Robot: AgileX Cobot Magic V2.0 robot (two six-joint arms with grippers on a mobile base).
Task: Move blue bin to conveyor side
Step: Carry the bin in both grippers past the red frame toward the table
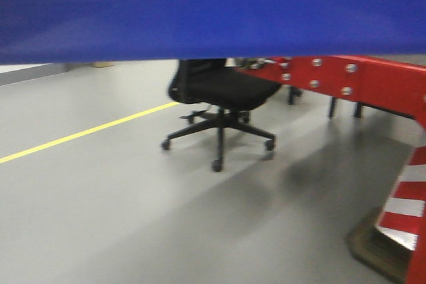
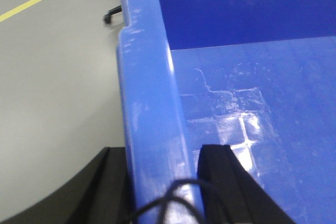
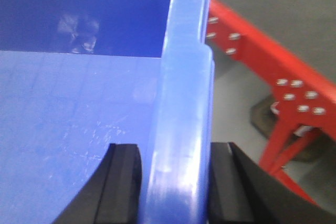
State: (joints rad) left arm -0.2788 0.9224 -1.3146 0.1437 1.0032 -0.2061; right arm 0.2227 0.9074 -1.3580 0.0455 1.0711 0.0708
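The blue bin (image 1: pixel 213 11) fills the top of the front view, its underside hanging above the floor. In the left wrist view my left gripper (image 2: pixel 165 182) is shut on the bin's left rim (image 2: pixel 149 93), one black finger (image 2: pixel 113 182) outside the wall and the other inside. The bin's scuffed floor (image 2: pixel 262 87) shows beyond it and holds nothing. My right gripper (image 3: pixel 176 182) is shut on the right rim (image 3: pixel 184 103) in the same way, with one pad (image 3: pixel 123 182) inside the bin. The conveyor side is in view at the right.
A black office chair (image 1: pixel 219 98) stands on the grey floor ahead. A red bolted metal frame (image 1: pixel 333 78) runs along the right, close to the bin's right wall (image 3: pixel 262 61), with a red-and-white striped post (image 1: pixel 406 204). A yellow floor line (image 1: pixel 80 134) crosses at left.
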